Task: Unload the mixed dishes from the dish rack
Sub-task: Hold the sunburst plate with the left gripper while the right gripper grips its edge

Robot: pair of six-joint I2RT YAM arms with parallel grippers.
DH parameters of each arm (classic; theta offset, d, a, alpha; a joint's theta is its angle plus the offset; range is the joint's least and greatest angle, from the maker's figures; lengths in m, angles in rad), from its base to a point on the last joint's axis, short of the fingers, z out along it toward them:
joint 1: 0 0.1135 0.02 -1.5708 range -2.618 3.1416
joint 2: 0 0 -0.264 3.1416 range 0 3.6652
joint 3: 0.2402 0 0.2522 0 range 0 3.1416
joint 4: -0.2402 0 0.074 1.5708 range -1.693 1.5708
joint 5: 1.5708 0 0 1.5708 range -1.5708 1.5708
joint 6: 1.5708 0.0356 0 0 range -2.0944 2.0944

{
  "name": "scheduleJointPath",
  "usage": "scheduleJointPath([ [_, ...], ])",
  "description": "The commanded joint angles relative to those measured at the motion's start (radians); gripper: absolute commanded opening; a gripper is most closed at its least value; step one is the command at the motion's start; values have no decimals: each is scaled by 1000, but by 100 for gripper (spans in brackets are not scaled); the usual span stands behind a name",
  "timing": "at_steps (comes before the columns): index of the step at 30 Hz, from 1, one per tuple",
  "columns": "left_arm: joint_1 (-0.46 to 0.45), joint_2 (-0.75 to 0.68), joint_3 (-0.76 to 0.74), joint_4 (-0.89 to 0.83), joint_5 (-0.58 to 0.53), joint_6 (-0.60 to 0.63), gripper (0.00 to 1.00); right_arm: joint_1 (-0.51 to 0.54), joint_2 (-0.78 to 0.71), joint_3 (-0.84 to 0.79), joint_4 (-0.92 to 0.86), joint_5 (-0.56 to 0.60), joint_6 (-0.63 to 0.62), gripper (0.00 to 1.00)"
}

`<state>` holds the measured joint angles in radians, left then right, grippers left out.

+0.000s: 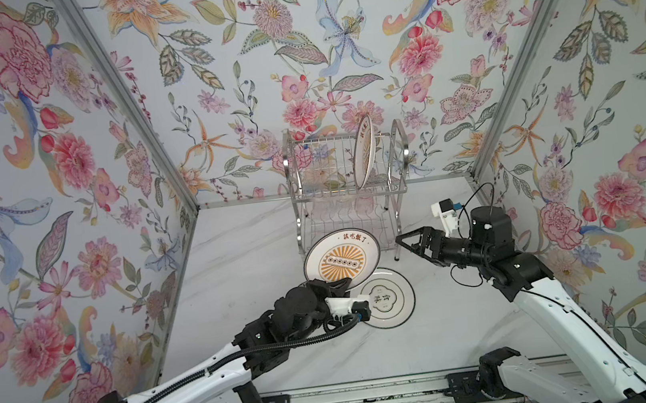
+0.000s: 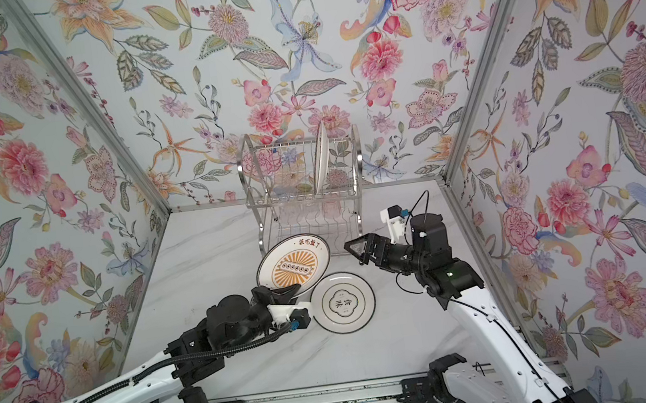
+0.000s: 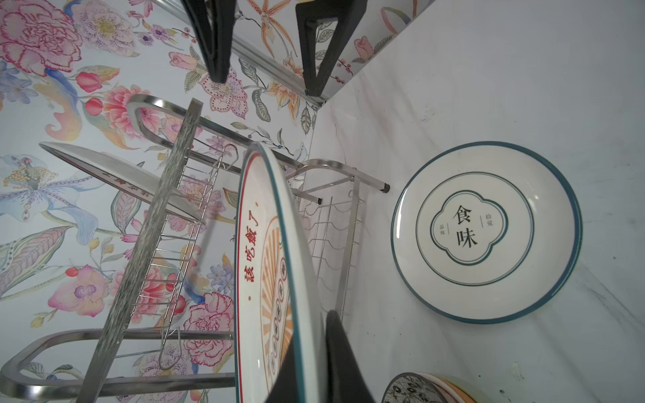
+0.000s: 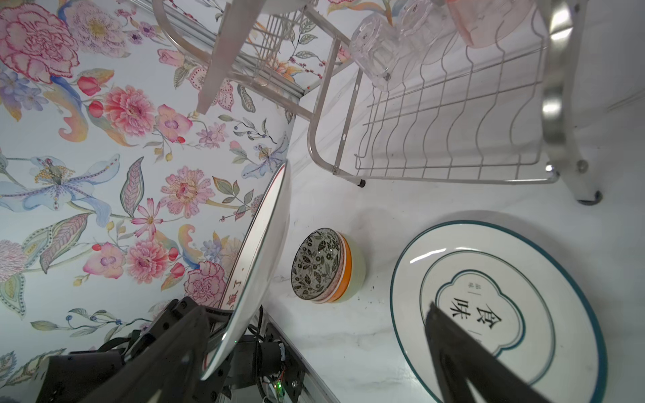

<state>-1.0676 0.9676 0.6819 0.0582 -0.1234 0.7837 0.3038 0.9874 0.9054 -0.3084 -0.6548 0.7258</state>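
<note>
Nearest my station, the left fingers [image 1: 338, 285] are clamped on the near rim of the sunburst plate [image 1: 341, 258]. They hold it steeply tilted and clear of the marble surface [image 1: 235, 255], its printed face turned up towards me. Just right of those fingers and lower down, a teal-rimmed plate [image 1: 385, 299] lies flat on the surface. In both top views the held plate's lower edge overlaps its far left rim, though I cannot tell whether the two touch. I judge the coming move turns on this relation: the flat plate sits beside and below the grip, and the right fingers are open farther right, so the held one must travel right, still tilted, for them to close on its right rim before the left ones let go. A stack of bowls [image 4: 324, 265], the patterned one uppermost, stands on the surface close by. Farther out, the right fingers [image 1: 406, 244] hang spread wide and empty near the front right leg of the dish rack [image 1: 353, 192]. At the back, the racked plate [image 1: 364, 155] stands on edge in the upper tier, its long axis upright. Small cups [image 4: 375, 52], one of them pink, sit on the lower shelf, and the right arm is nearer to both.
</note>
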Motion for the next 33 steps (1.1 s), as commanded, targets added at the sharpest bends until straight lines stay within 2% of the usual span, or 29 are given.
scheduleJointPath([
  [1, -23, 36, 34, 100, -32, 66, 0, 50, 35, 38, -31, 25, -39, 96],
  [5, -31, 81, 14, 160, -49, 103, 0, 82, 99, 68, -51, 33, -51, 93],
  [14, -43, 164, 4, 244, -83, 172, 0, 97, 239, 152, -233, 82, -106, 76],
  [24, -46, 231, -8, 278, -96, 225, 0, 68, 330, 187, -267, 24, -100, 38],
  [33, -46, 276, 16, 278, -105, 254, 0, 37, 385, 190, -264, -33, -101, 25],
])
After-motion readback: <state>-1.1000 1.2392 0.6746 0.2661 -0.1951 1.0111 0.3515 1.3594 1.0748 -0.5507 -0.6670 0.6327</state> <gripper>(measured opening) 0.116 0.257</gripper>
